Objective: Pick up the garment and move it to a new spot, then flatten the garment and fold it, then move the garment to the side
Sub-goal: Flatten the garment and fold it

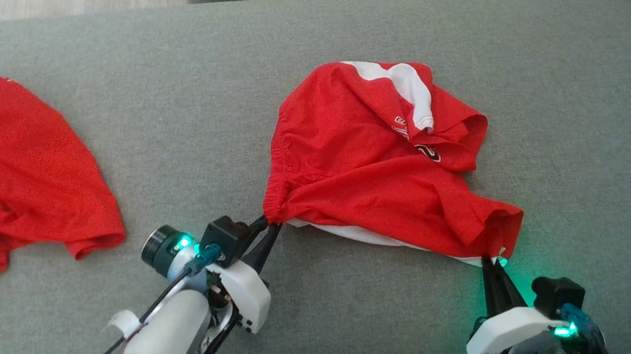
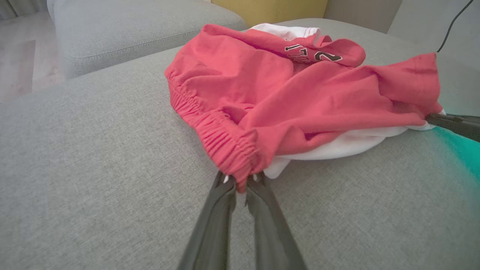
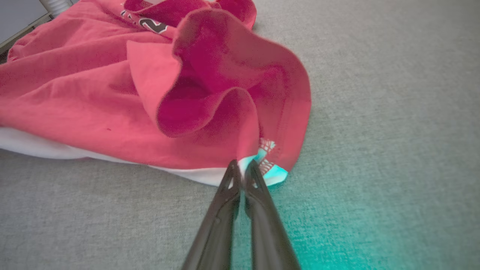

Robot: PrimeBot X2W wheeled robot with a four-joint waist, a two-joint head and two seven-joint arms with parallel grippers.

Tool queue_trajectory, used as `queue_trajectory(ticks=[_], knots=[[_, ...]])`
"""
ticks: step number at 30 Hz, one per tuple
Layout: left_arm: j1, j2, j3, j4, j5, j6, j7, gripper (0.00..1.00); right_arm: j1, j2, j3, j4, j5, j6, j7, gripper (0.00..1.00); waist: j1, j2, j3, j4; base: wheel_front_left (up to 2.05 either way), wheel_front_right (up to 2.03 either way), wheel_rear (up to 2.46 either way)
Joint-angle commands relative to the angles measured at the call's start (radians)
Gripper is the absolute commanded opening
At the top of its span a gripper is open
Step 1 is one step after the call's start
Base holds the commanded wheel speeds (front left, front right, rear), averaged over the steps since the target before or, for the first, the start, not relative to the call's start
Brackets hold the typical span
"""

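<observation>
The garment (image 1: 373,164) lies bunched on the sofa (image 1: 186,105). The left gripper (image 1: 271,223) pinches its hem at 7 o'clock, the right gripper (image 1: 488,259) at 5. Such thin pinches could slip when pulled apart.

The left gripper (image 1: 272,223) and right gripper (image 1: 492,259) share dark tapering fingers (image 1: 501,287), white shells (image 1: 241,295), green lights (image 1: 184,241).

Jaws of right gripper (image 3: 242,165) pinch garment (image 3: 93,93) corner.
</observation>
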Motion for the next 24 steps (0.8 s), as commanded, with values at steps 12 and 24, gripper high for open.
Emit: queue_trajectory(ticks=[12, 24], knots=[[-0.029, 0.06, 0.044, -0.034, 0.013, 0.008, -0.012, 0.0, 0.004, -0.008, 0.048, -0.249, 0.0, -0.001, -0.041, 0.0, 0.0, 0.0, -0.077, 0.0, 0.0, 0.0, 0.0], [-0.282, 0.145, 0.02, -0.152, -0.021, -0.029, 0.077, 0.0, -0.082, -0.093, 0.058, -0.605, 0.054, -0.001, 0.102, 0.0, 0.0, 0.0, -0.172, 0.065, 0.0, 0.0, 0.0]])
